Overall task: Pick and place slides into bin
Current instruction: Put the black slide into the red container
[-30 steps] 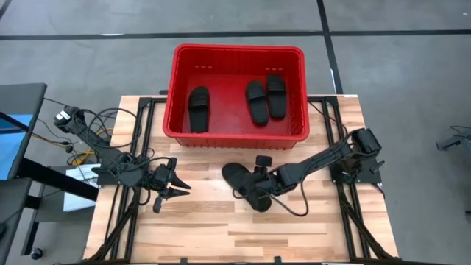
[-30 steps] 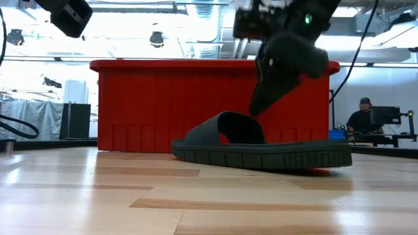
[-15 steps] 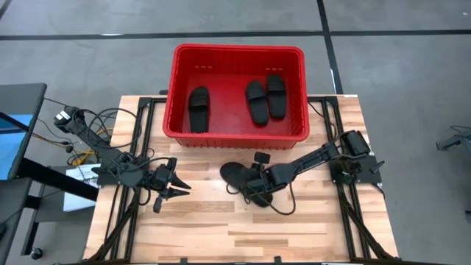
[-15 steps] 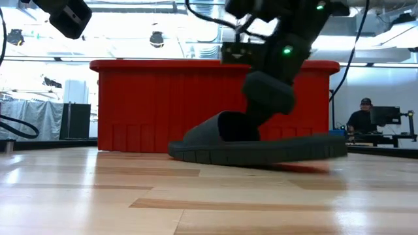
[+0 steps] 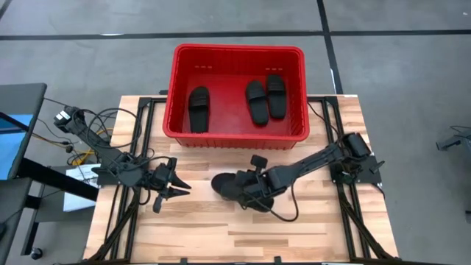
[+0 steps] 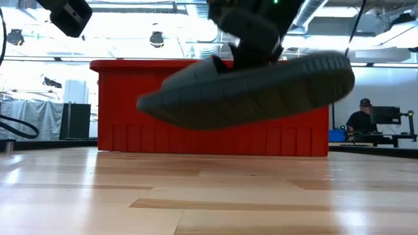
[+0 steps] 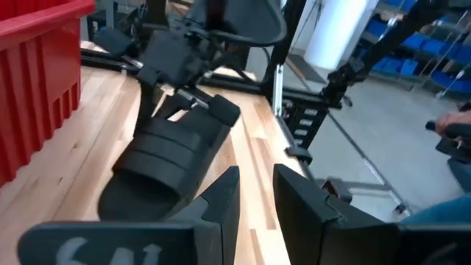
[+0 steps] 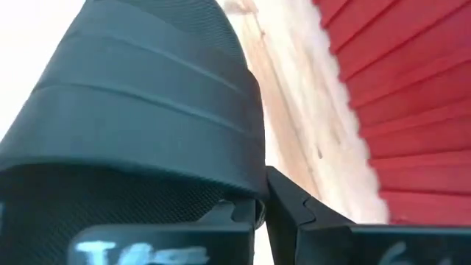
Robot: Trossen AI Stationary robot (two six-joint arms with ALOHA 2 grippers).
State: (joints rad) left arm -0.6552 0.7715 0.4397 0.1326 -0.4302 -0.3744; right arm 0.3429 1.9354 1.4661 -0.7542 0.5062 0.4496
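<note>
Three black slides [image 5: 199, 107] [image 5: 256, 101] [image 5: 275, 94] lie flat on the floor of the red bin [image 5: 235, 48] at the table's far edge. My right gripper [image 5: 249, 187] is shut on a fourth black slide [image 5: 227, 185] near the table's middle. In the low view the slide [image 6: 248, 91] hangs in front of the bin [image 6: 130, 104], its ribbed underside toward the near edge. My left gripper [image 5: 179, 187] is open and empty at the table's left. Its wrist view [image 7: 254, 177] looks at the slide [image 7: 165, 162]. My right gripper holds the slide by its side edge beside the wide strap [image 8: 243, 184]. One finger [image 8: 294, 210] lies outside the sole's rim; the strap hides the other. The fingers come slanting down from the table's right. The slide is lifted clear of the table and tilted, its right end higher.
The bin's near wall [image 5: 234, 138] stands just beyond the held slide. Bare wooden table [image 5: 221, 228] lies toward the near edge. A person [image 6: 362, 117] sits in the room behind the table, at the right of the low view.
My right gripper has moved toward the table's left and up with the slide. The slide, which lay flat on the table a second ago, is now lifted clear and tipped, its underside toward the near edge.
</note>
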